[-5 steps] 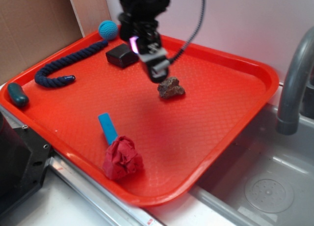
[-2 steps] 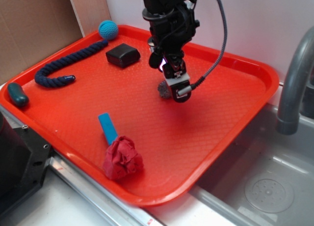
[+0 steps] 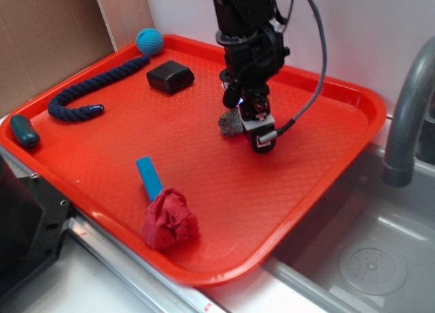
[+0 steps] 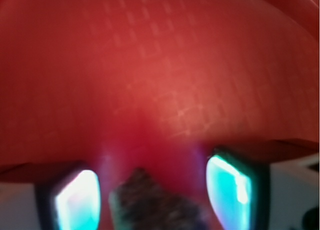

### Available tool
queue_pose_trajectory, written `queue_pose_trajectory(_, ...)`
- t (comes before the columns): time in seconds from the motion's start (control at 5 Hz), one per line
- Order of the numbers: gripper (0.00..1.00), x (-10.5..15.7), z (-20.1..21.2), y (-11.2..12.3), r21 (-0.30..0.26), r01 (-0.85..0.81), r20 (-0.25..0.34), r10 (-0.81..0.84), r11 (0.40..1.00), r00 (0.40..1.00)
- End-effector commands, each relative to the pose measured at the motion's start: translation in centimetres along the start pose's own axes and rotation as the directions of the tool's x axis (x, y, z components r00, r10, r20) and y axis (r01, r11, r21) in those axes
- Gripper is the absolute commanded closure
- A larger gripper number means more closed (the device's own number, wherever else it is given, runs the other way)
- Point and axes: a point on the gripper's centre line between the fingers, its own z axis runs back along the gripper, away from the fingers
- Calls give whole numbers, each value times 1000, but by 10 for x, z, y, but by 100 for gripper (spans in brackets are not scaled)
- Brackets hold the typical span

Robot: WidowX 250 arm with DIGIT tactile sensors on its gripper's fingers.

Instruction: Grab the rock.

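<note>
- A red plastic tray (image 3: pixel 326 170) with a waffle-textured floor and a raised rim sits on a counter, a steel sink basin (image 3: pixel 370 258) and grey faucet (image 3: pixel 408 116) just beside its right edge.
- A white wall rises behind the tray; cardboard (image 3: pixel 47 34) leans at the far left.
- The rock (image 3: pixel 230 122), rough and brown-grey, lies near the tray's centre-back, its right side hidden by the arm.
- The gripper (image 3: pixel 253 128) is lowered to the tray floor at the rock; in the wrist view its two fingers (image 4: pixel 76 200) stand spread, the rock (image 4: pixel 150 202) between them, with no visible contact.
- A black block (image 3: pixel 170 76), teal ball (image 3: pixel 149 41) and navy rope (image 3: pixel 92 88) line the back-left; a dark-green object (image 3: pixel 24 130) lies at the left rim.
- A blue strip (image 3: pixel 149 177) touches a red cloth wad (image 3: pixel 170 220) near the front edge.
- The right and front-right of the tray floor lie bare.
</note>
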Motion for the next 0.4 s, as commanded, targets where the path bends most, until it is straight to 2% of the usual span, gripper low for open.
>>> queue_pose_trajectory(0.0, 100, 4, 15, -16, 47, -2, 1, 1, 999, 1000)
queue_pose_trajectory(0.2, 61, -5, 34, -12, 62, -72, 41, 69, 995, 997)
